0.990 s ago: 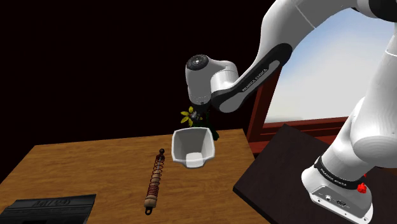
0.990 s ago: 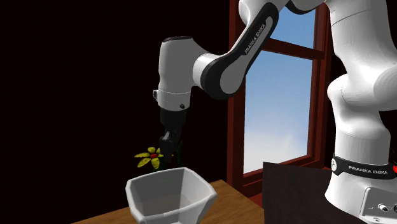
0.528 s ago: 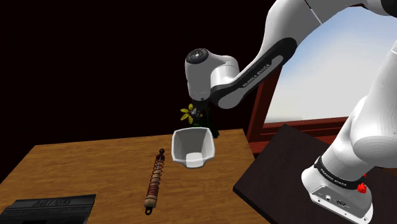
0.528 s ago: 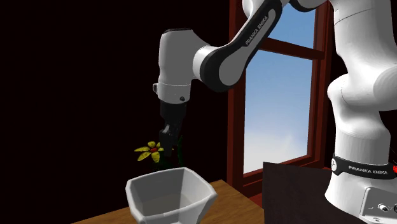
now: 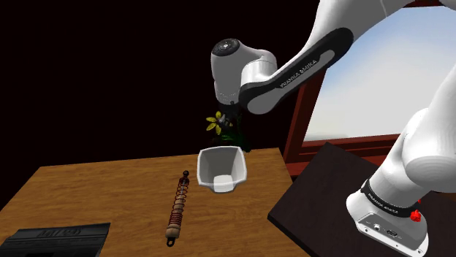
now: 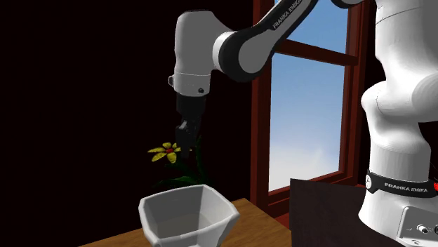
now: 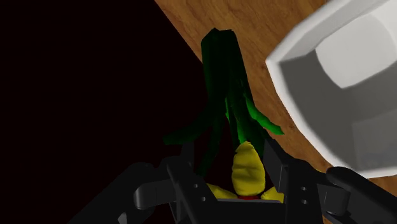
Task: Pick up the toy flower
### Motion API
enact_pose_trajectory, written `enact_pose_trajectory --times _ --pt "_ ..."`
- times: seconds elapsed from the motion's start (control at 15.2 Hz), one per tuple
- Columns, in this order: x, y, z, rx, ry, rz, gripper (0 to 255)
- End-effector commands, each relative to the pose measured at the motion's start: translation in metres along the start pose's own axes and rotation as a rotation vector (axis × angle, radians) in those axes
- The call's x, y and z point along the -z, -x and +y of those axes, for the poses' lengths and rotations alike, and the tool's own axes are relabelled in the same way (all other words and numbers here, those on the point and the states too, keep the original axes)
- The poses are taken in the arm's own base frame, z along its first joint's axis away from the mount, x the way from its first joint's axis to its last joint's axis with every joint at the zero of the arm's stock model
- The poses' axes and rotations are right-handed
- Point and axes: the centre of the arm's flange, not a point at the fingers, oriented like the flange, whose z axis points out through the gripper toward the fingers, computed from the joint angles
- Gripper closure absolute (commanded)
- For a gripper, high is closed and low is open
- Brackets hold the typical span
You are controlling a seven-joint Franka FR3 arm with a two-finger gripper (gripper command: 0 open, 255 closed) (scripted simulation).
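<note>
The toy flower [image 5: 215, 125] has yellow petals, a red centre and a dark green stem with leaves. It hangs in the air above the table's far edge, just behind the white bin [image 5: 221, 169]. My black gripper [image 5: 232, 119] is shut on it near the flower head. From the second exterior view the flower [image 6: 166, 152] sits beside the gripper [image 6: 185, 132], its stem trailing down behind the bin [image 6: 186, 216]. The wrist view has the flower's yellow petal and green stem [image 7: 224, 89] clasped in the gripper [image 7: 234, 178].
A wooden table [image 5: 109, 197] carries the white bin, a brown coiled shock absorber [image 5: 177, 205] and a flat black object [image 5: 55, 239] at the near left corner. A red-brown window frame [image 5: 297, 128] stands right of the table. The dark stand [image 5: 329, 193] is at lower right.
The gripper has risen with the flower in it. The flower head and stem now hang higher above the table and the bin's rim.
</note>
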Motion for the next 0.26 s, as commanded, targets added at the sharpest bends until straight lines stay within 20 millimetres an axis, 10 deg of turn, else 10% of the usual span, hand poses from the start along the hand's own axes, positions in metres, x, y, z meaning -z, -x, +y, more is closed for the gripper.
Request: enact_pose_trajectory --times 0.0,0.2 --pt "0.0101 -0.0026 0.0031 0.0 0.0 0.0 255" --pt "0.0158 -0.0035 0.0048 0.0 0.0 0.0 255"
